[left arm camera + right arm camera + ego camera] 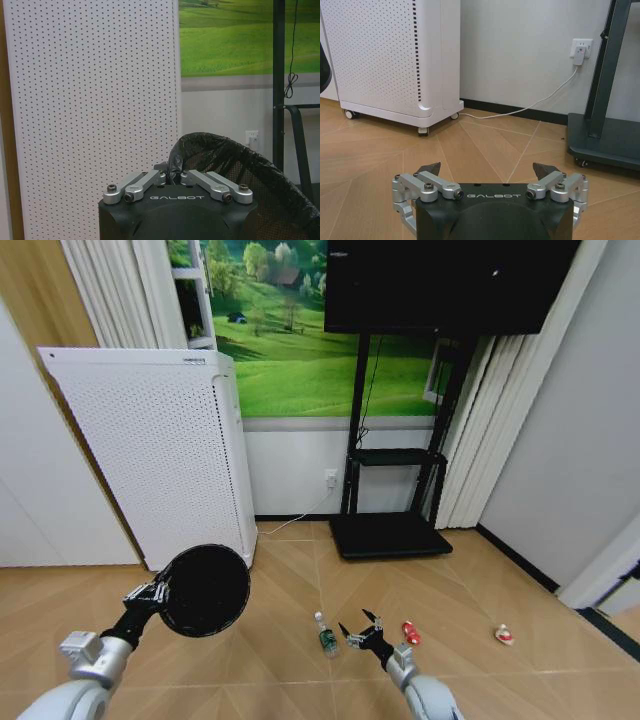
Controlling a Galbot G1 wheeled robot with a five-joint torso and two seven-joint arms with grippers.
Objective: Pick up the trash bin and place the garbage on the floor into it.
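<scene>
The left gripper [158,592] is clenched on the rim of the trash bin [203,589], holding it lifted and tipped so its dark mouth faces the head camera, in front of the white perforated cabinet [150,450]. The right gripper [361,628] hangs low over the wooden floor [280,650] with its fingers spread wide and nothing between them. The garbage lies in a loose row of 3: the clear bottle [327,634] with a green label just beside the right gripper toward the bin, the red piece [410,632] just beside it on the other side, and the red-and-white piece [504,635] well apart, nearer the right wall. The likeliest slip, as I judge it, is the bottle rolling away if a fingertip nudges it, since it lies on its side on smooth boards. The thin rim pinch may also let the bin swing or twist as the arm moves. The floor between the gripper and the black TV stand base [385,534] is open; the cabinet crowds the bin side.
</scene>
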